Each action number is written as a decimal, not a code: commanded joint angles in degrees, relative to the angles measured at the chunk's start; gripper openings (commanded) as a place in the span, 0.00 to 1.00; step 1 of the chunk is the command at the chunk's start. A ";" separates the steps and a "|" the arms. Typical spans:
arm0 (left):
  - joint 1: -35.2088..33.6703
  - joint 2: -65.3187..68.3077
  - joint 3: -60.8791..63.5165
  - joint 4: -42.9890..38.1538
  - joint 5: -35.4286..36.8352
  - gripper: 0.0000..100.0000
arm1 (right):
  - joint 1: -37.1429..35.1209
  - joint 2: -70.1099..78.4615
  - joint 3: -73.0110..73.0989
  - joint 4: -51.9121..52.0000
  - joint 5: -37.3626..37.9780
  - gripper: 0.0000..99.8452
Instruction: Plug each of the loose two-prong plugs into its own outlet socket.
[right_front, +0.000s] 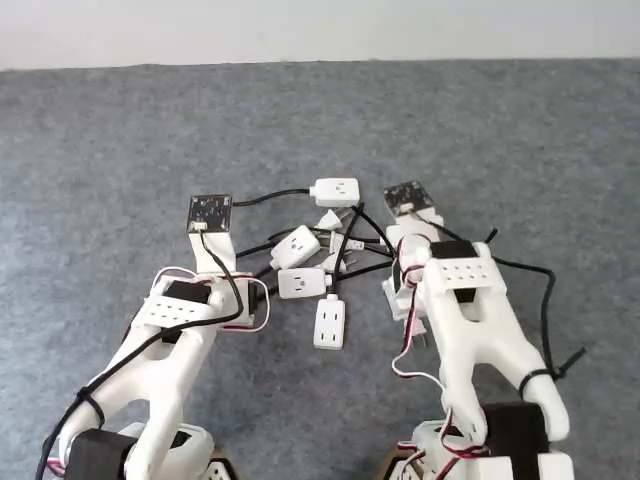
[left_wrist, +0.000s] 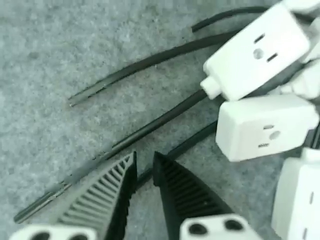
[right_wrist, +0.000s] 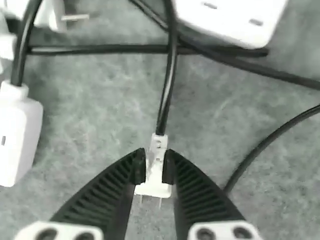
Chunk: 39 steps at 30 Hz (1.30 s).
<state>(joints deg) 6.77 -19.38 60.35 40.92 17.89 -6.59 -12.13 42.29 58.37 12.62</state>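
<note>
No outlet socket (right_front: 330, 323) appears filled yet: right claw (right_wrist: 152, 162) clamped on one two-prong plug (right_wrist: 156, 172), left claw (left_wrist: 144, 167) slightly apart, empty.

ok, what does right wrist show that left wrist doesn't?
Right wrist: right claw shut on a white plug, prongs toward the camera. Left wrist: left claw open, holding nothing, by cords with loose ends. Both: black cords, white sockets, grey carpet.
</note>
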 joint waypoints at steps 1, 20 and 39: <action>-0.53 -1.23 -0.40 -1.67 -0.09 0.06 | -0.48 0.48 -3.87 0.04 0.79 0.08; -0.53 -1.49 -0.31 -1.67 -0.09 0.06 | -2.86 0.66 -3.96 -0.92 2.02 0.12; -0.53 -1.67 -0.31 -1.67 -0.09 0.06 | -0.92 6.20 -5.45 -2.77 3.69 0.12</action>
<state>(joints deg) 6.77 -19.38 60.35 40.48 17.89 -8.00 -5.71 40.62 56.18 15.69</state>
